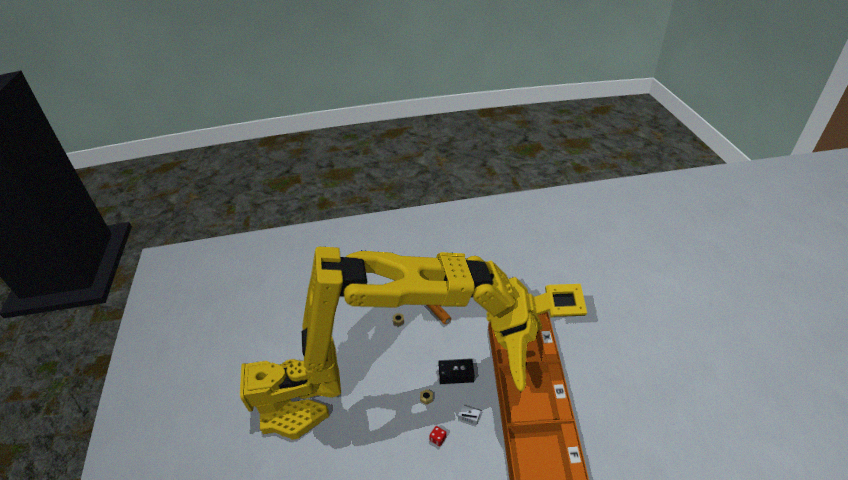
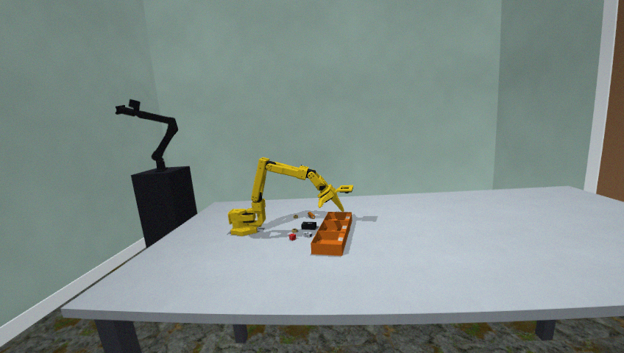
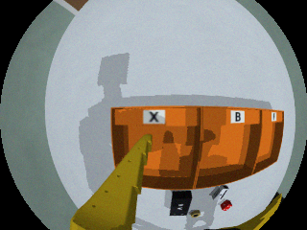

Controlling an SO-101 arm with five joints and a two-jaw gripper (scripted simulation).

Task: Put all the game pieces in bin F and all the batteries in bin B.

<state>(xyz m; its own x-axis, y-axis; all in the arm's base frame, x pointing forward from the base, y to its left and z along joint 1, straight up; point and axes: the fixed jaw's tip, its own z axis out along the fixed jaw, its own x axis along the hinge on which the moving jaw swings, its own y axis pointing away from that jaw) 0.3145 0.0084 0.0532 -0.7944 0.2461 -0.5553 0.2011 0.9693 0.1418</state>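
Observation:
A red die [image 1: 437,435] [image 2: 292,237] [image 3: 225,205] lies on the table left of the bins. A black block [image 1: 456,371] [image 2: 309,225] [image 3: 180,203] with small white marks, perhaps a block battery, lies near the bin row. An orange cylinder [image 1: 440,314] [image 2: 311,215], perhaps a battery, lies farther back, partly behind the arm in the top view. Bin B [image 1: 529,411] [image 3: 240,144] is the middle one and bin F [image 1: 538,459] [image 2: 327,248] is at the near end; I see nothing in either, though F is cut off in the top view. My gripper [image 2: 332,208] is open and empty, above bin X's end.
Bin X [image 1: 546,350] [image 3: 129,134] is joined to B at the far end. A silver sharpener [image 1: 469,414] [image 3: 220,193] lies between the die and the bins. One brass nut [image 1: 426,396] [image 3: 195,214] lies near the black block, another [image 1: 398,320] [image 2: 295,216] near the orange cylinder.

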